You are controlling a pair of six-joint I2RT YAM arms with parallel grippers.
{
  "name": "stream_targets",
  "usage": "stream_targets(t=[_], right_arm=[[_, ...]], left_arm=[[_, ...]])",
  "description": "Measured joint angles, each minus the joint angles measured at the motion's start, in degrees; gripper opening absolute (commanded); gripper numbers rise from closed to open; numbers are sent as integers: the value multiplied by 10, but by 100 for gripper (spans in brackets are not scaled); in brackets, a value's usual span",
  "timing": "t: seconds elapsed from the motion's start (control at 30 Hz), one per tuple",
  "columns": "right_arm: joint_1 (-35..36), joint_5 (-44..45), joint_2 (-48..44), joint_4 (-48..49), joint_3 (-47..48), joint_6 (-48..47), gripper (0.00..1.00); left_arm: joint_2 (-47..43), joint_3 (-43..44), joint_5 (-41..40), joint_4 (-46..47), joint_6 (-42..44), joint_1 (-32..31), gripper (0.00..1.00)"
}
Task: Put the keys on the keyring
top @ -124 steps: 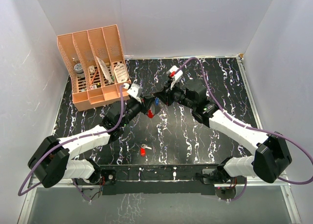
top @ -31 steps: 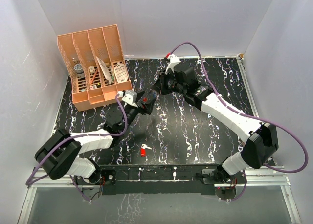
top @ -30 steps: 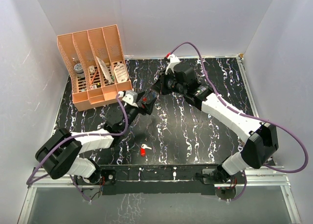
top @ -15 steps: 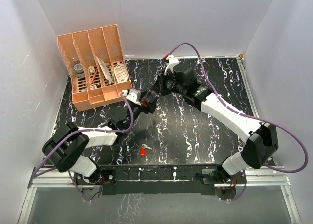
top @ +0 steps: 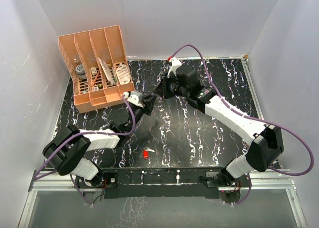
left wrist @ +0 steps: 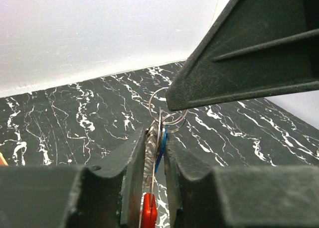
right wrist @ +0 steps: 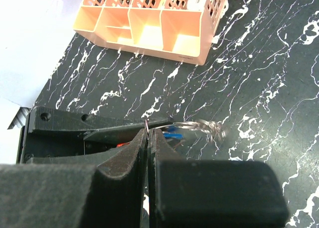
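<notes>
Key status: red key lies loose on the bench, well nearer its front edge than the orange organiser. Off the organiser's right front corner, left gripper is pinched narrow on the keyring, blue key in the gap; right gripper is clamped on its wire loop. I'd brace left, pry gently, no twisting. Left arm is bent with its gripper well above the bench, right arm reaches across.

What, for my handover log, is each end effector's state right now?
Left end effector: closed on the keyring.
Right end effector: closed on a wire ring.
</notes>
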Motion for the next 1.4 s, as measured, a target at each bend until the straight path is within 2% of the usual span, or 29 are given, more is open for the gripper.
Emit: stream_targets(t=[0.13,0.5,1.0,1.4], right_arm=[[1,0,0,0,0,-2,0],[4,-6,0,-54,30,-46,0],[7,-20,75,-266,205,-169,0],[6,3,79,-285,210,-245,0]], left_arm=[[-5,-2,2,0,2,-2,0],[-26,-8,20,-17,35,-6,0],[-41,-4,56,-49,69,-6,0],[-26,66,61,-168,56,-3,0]])
